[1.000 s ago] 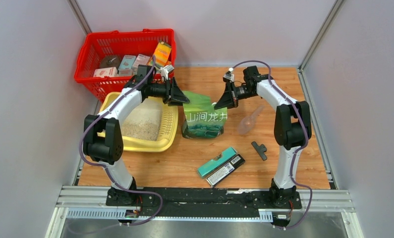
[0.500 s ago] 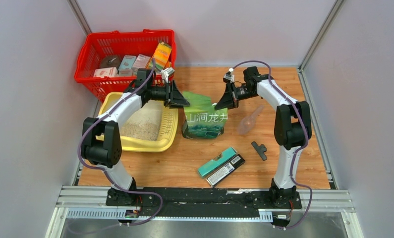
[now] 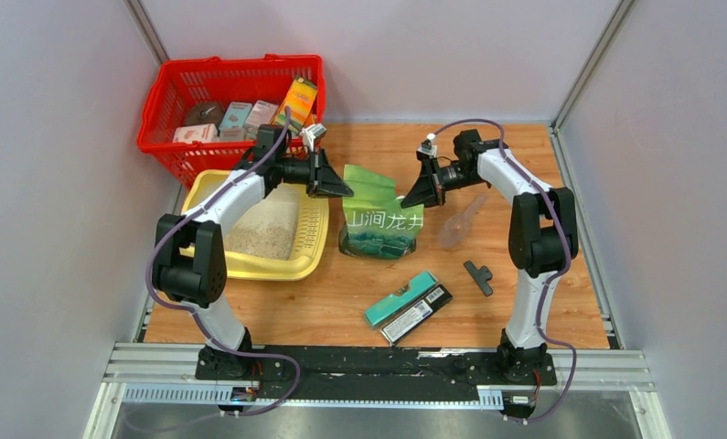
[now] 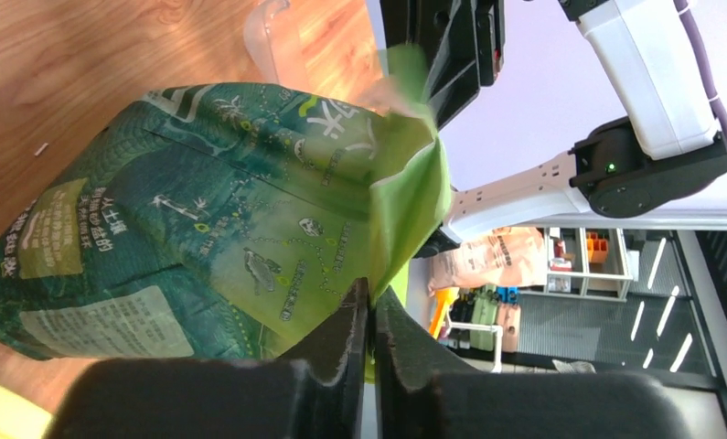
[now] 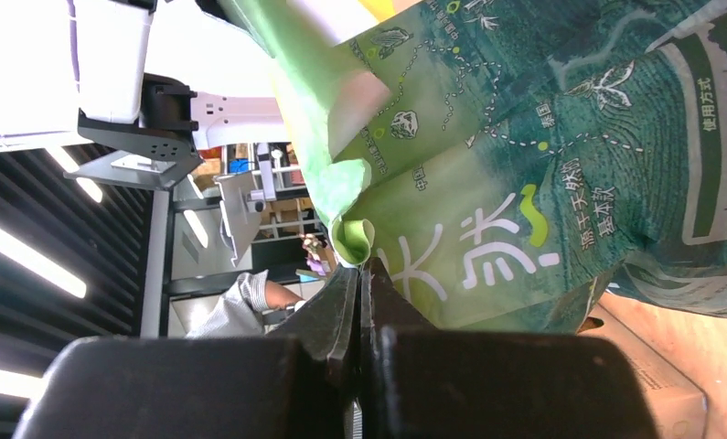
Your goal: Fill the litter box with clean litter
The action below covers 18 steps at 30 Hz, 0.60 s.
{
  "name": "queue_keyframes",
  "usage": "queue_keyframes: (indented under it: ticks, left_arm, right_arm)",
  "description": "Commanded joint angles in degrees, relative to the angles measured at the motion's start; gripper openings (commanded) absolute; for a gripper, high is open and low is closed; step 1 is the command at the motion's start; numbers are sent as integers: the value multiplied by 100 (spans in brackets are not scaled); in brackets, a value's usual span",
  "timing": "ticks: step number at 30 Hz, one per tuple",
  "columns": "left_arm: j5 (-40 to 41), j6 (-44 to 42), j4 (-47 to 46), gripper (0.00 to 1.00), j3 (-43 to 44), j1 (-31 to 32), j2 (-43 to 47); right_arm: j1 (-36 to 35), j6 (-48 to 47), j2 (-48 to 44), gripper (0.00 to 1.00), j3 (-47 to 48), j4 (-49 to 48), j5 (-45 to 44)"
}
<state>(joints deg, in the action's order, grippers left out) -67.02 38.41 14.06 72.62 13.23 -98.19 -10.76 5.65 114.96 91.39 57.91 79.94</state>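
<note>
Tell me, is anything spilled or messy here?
No spill that I can see. Only the green bag looks crumpled: its top is held by the left gripper and the right gripper, each shut on a corner.

**Left wrist view:** the green bag [image 4: 204, 210] runs off the left edge and the translucent scoop [image 4: 270, 37] off the top.

**Top view:** the left arm [image 3: 236, 192] hides part of the far rim of the litter box [image 3: 315, 233]. Packet labels in the red basket [image 3: 163, 105] are too small to read. The small black piece [image 3: 477, 276] cannot be identified.
</note>
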Motion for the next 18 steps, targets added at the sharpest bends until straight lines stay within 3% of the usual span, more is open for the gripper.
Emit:
queue_keyframes:
  ticks: [1, 4, 5, 8, 11, 13, 18]
  left_arm:
    - [-110, 300, 1308, 26, 215, 197, -297]
    - [206, -1007, 2333, 46, 1030, 171, -113]
    - [494, -2038, 2764, 47, 1296, 171, -69]
    - [1459, -3500, 3742, 48, 1957, 153, 177]
    - [2157, -4391, 3263, 50, 1818, 179, 756]
    - [2316, -4876, 2831, 58, 1773, 336, 1065]
    - [2299, -7652, 4067, 63, 2396, 1101, 733]
  right_arm:
    - [75, -29, -457, 0, 27, 801, 1393]
    - [74, -125, -500, 0, 89, 827, 1393]
    - [66, -143, -501, 0, 124, 827, 1393]
    - [66, -178, -465, 0, 264, 818, 1393]
    - [66, -178, -430, 0, 335, 810, 1393]
    - [66, -161, -439, 0, 309, 766, 1393]
    - [57, 41, -448, 0, 291, 581, 1393]
